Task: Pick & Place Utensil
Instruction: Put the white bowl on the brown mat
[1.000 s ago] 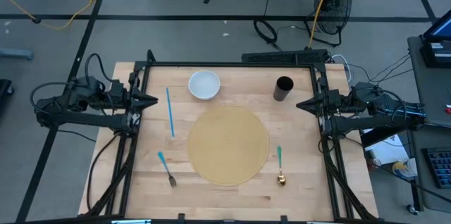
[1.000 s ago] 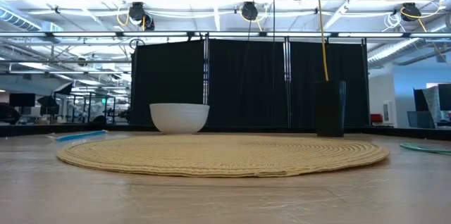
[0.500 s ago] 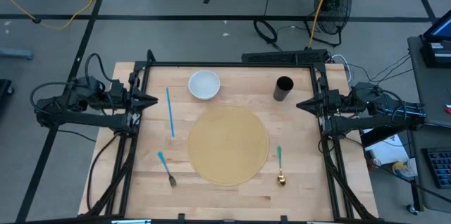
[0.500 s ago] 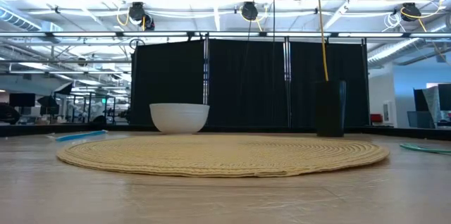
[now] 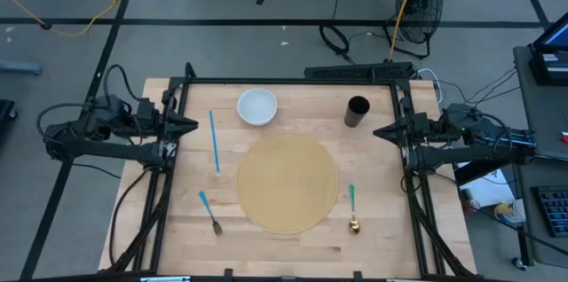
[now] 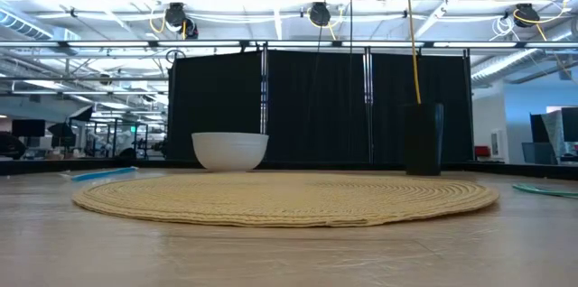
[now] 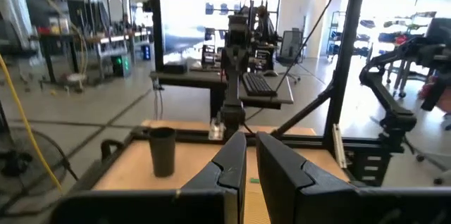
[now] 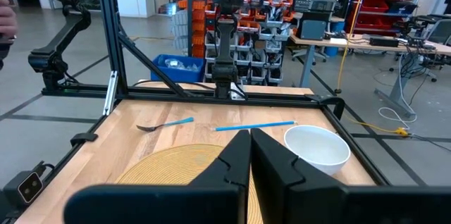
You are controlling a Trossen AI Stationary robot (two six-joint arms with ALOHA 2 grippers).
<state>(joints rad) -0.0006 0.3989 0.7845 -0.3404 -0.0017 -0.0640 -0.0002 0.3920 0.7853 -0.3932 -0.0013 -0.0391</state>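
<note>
In the high view a fork with a teal handle (image 5: pixel 209 212) lies flat on the table near the left of a round woven mat (image 5: pixel 287 182). A spoon with a green handle and gold bowl (image 5: pixel 352 207) lies by the mat's right edge. A long blue stick (image 5: pixel 214 140) lies left of the mat. My left gripper (image 5: pixel 193 126) hangs slightly open at the table's left edge, clear of all of these. My right gripper (image 5: pixel 379 131) hangs shut at the right edge. The right wrist view shows the fork (image 8: pixel 165 123) and the stick (image 8: pixel 254 125) beyond the fingers.
A white bowl (image 5: pixel 257 106) and a black cup (image 5: pixel 357 111) stand near the table's far edge. A black frame with slanting struts runs along the far, left and right edges. In the low view the bowl (image 6: pixel 229 151) and cup (image 6: pixel 424 138) stand behind the mat (image 6: pixel 285 195).
</note>
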